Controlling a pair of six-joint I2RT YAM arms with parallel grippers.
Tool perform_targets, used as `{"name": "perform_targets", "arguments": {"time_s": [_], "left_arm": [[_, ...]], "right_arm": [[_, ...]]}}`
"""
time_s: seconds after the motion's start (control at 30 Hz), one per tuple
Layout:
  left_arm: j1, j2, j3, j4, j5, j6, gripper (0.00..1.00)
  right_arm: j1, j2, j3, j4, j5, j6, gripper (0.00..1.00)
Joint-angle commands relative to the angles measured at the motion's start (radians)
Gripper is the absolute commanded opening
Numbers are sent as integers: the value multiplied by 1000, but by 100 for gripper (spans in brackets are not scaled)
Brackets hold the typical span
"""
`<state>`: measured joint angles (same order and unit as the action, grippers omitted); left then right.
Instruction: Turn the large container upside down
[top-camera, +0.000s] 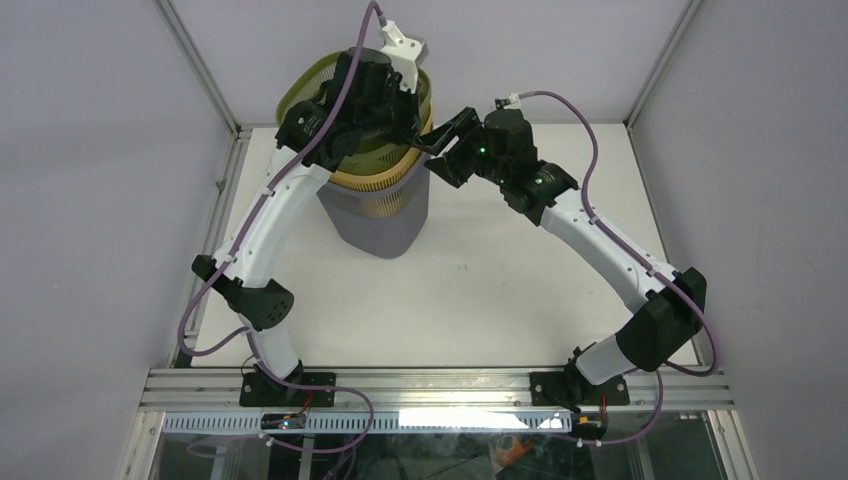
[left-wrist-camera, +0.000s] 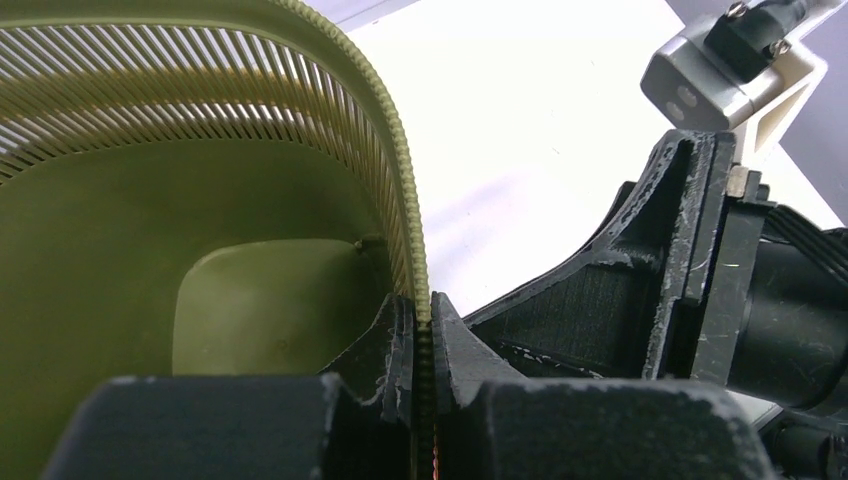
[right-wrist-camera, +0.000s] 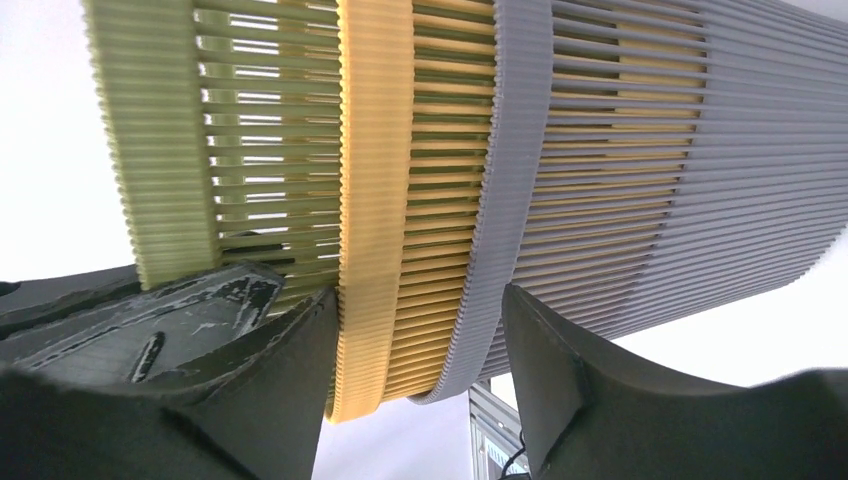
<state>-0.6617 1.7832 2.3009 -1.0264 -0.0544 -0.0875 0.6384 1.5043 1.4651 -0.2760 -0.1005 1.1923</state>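
Three slatted baskets are nested at the back left of the table. The large grey container (top-camera: 378, 222) is outermost and stands upright. A yellow basket (top-camera: 388, 188) sits inside it, and an olive-green basket (top-camera: 300, 88) rises tilted out of that. My left gripper (left-wrist-camera: 422, 310) is shut on the green basket's (left-wrist-camera: 200, 220) ribbed rim. My right gripper (right-wrist-camera: 415, 300) is open against the stack's right side. The rim bands of the yellow basket (right-wrist-camera: 375, 150) and the grey container (right-wrist-camera: 700, 150) lie between its fingers. In the top view the right gripper (top-camera: 442, 150) meets the left gripper (top-camera: 415, 140).
The white table (top-camera: 500, 280) stretches in front of and to the right of the stack. Grey walls and metal frame posts (top-camera: 205, 70) close in the back and sides. The two arms' heads crowd together at the stack's right rim.
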Motion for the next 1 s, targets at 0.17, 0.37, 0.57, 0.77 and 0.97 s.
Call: {"name": "perform_targets", "arguments": {"time_s": [0.17,0.37,0.57,0.77,0.97], "left_arm": [[-84,-22,252,310,212,-66,0],[-85,-63,277,381,131,-38,0],[-85,-123,256,486,96,-11,0],[-85,-189,211,663,73,27,0],[-84,-174,243,725,93,30,0]], "right_arm": [[10,65,-24,-117,81,28,62],[10,72,-37,-118,86,29,62],[9,78,-38,-145,117,13,61],[7,69,13,-181,161,-22,62],[7,67,64,-193,175,-48,61]]}}
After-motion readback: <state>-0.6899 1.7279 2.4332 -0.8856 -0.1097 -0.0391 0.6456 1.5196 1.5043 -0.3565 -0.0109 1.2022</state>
